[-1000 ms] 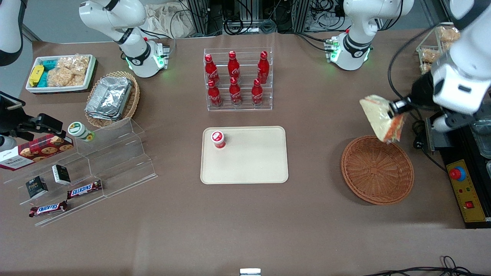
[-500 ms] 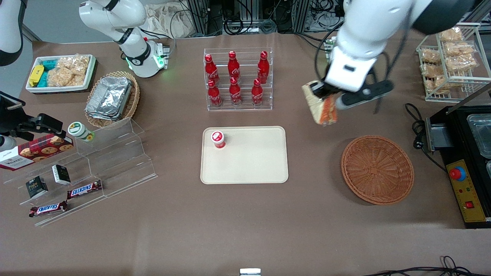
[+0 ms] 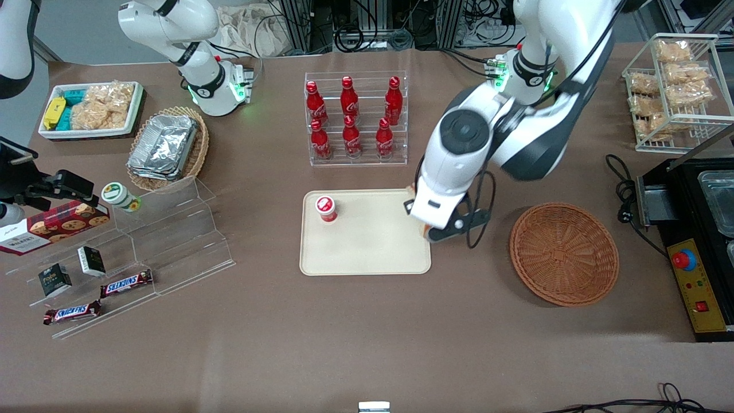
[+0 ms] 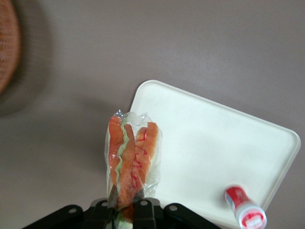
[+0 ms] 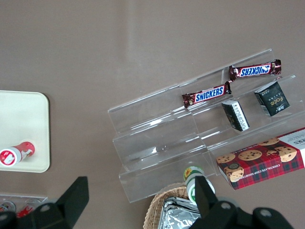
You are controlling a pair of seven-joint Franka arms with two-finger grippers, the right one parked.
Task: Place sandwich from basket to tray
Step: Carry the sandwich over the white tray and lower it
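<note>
One sandwich in hand, above one tray.

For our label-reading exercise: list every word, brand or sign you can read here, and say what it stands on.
"SNICKERS": two brown chocolate bars on the clear acrylic step shelf.
"Fore": small black box.
"WALKERS", partly readable: red tartan cookie box.
Red bottles' script: too small.
The gripper holds the wrapped sandwich: unlabelled.
</note>
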